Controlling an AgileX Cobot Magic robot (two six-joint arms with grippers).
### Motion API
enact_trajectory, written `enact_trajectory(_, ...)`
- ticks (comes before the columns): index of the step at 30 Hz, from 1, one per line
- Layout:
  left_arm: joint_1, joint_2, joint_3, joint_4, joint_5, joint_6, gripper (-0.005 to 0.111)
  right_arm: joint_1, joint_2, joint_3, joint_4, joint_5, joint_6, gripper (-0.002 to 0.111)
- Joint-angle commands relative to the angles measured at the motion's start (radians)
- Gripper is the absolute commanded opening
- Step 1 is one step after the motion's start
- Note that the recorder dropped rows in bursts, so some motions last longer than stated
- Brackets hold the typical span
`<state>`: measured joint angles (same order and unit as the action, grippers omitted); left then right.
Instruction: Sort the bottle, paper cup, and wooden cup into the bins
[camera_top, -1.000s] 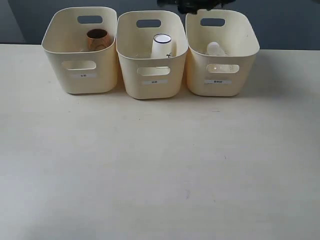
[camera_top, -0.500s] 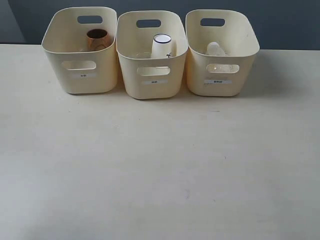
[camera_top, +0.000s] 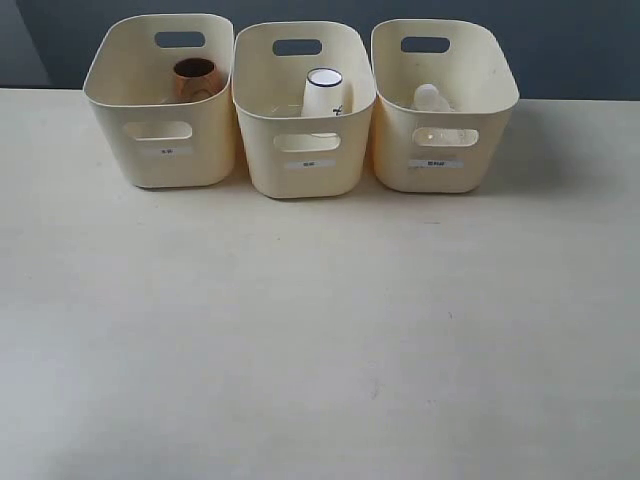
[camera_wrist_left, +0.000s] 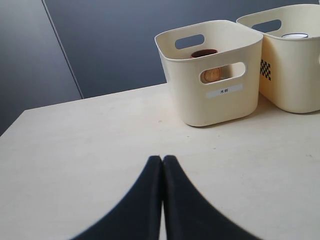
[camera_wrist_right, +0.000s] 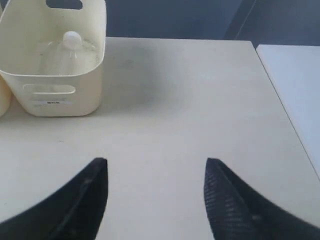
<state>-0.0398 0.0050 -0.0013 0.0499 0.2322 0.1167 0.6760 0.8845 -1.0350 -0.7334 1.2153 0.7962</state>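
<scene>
Cream bins each hold one item; we see little risk: left jaws pressed together, right spread, both empty.

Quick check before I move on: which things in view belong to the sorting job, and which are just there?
Job items:
wooden cup, in the left bin
paper cup, in the middle bin
bottle, in the right bin

Just there:
table
dark wall
Nothing else loose shows.

Middle and right bin labels too small to read; bottle mostly hidden.
</scene>
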Motion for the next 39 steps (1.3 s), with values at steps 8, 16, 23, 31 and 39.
enact_trajectory(8,-0.003,-0.005,0.001,-0.005,-0.001,-0.002,0.0,0.0,-0.411,0.307,0.025,0.006,0.064,0.055)
enact_trajectory(16,-0.003,-0.005,0.001,-0.005,-0.001,-0.002,0.0,0.0,-0.601,0.374,0.166,0.006,0.064,0.055)
enact_trajectory(23,-0.003,-0.005,0.001,-0.005,-0.001,-0.002,0.0,0.0,-0.699,0.421,0.217,-0.01,0.064,0.055)
enact_trajectory(31,-0.003,-0.005,0.001,-0.005,-0.001,-0.002,0.0,0.0,-0.743,0.421,0.34,-0.1,0.097,0.055)
enact_trajectory(39,-0.003,-0.005,0.001,-0.005,-0.001,-0.002,0.0,0.0,-0.743,0.432,0.427,-0.208,0.032,0.055)
